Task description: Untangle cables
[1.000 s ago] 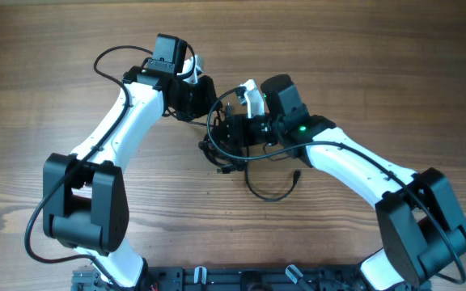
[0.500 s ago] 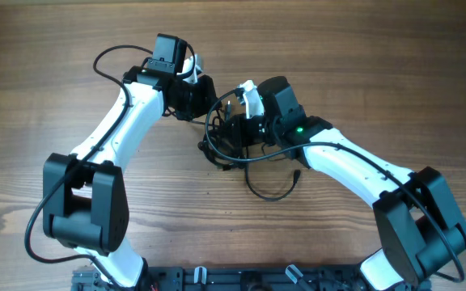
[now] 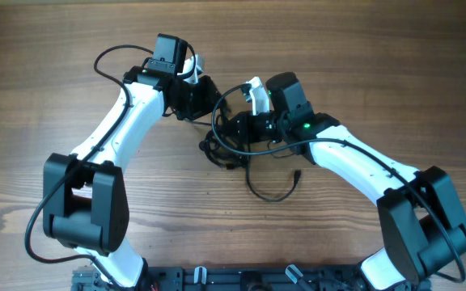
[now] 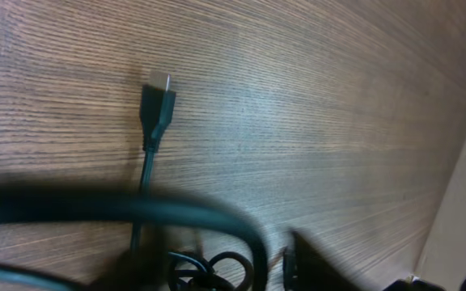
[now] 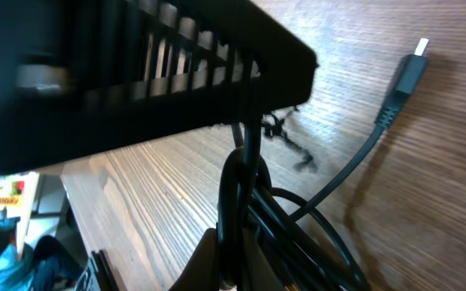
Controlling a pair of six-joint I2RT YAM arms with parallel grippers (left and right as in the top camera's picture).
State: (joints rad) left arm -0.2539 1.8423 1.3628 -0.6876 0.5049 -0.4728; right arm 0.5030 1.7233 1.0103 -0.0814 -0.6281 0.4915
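Okay, right gripper (image 5: 226,271) pinched tight on the cables (image 5: 245,174); left gripper (image 3: 199,95) jaws: partly open; whether they're moving, can't tell. Pull slowly right so they loosen, not cinch.

Overhead, the cables (image 3: 226,152) at frame centre knot too finely to tell cord from cord. In the left wrist view, a blurred cable (image 4: 95,208) crosses the lower left. The dark shape (image 4: 322,263) at the bottom edge, perhaps a finger, is cut off.
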